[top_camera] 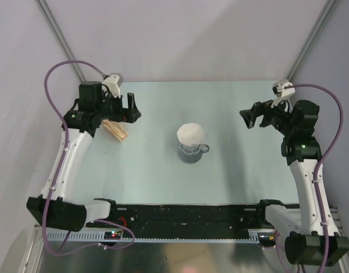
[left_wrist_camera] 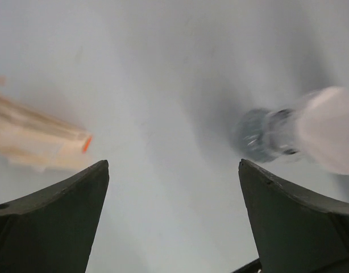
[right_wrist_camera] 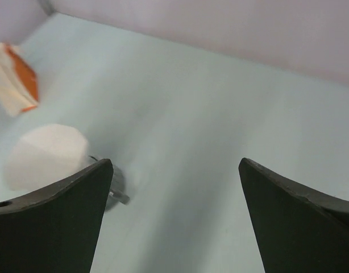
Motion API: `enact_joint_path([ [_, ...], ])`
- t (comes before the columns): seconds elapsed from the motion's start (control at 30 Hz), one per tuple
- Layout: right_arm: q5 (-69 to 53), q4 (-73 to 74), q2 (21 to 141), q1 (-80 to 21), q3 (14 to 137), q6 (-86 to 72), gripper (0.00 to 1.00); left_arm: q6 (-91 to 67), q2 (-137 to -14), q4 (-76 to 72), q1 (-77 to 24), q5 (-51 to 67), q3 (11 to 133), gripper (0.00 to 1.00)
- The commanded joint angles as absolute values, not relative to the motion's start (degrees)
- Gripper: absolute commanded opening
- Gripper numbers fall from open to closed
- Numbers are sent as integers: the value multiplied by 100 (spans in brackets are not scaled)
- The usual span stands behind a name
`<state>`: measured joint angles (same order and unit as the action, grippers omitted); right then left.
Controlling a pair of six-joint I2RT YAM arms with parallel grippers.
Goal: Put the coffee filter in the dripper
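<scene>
Filter (top_camera: 191,133) sits in dripper (top_camera: 192,154), between left pincer (top_camera: 132,108) and right pincer (top_camera: 249,118)

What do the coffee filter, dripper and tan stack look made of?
The coffee filter: matte white, faceted folds, likely paper. The dripper: translucent grey, ribbed, probably plastic, possibly glass. The tan stack: flat layered sheets with an orange edge, paper or thin wood; cannot tell.

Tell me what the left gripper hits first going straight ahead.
Likely the bare table: the left gripper aims between the stack and the dripper, though depth is unclear.
</scene>
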<state>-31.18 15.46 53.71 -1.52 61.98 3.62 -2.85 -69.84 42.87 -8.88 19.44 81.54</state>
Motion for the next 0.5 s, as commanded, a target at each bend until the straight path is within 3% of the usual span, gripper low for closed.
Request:
enact_joint_path([
  [0.0,-3104,2155,5593,599,5599,321,99,61,-7231,4914,-717,907,7607,100],
  [0.47,-3447,1765,5422,785,5038,308,99,45,-7054,4544,-701,333,7079,100],
])
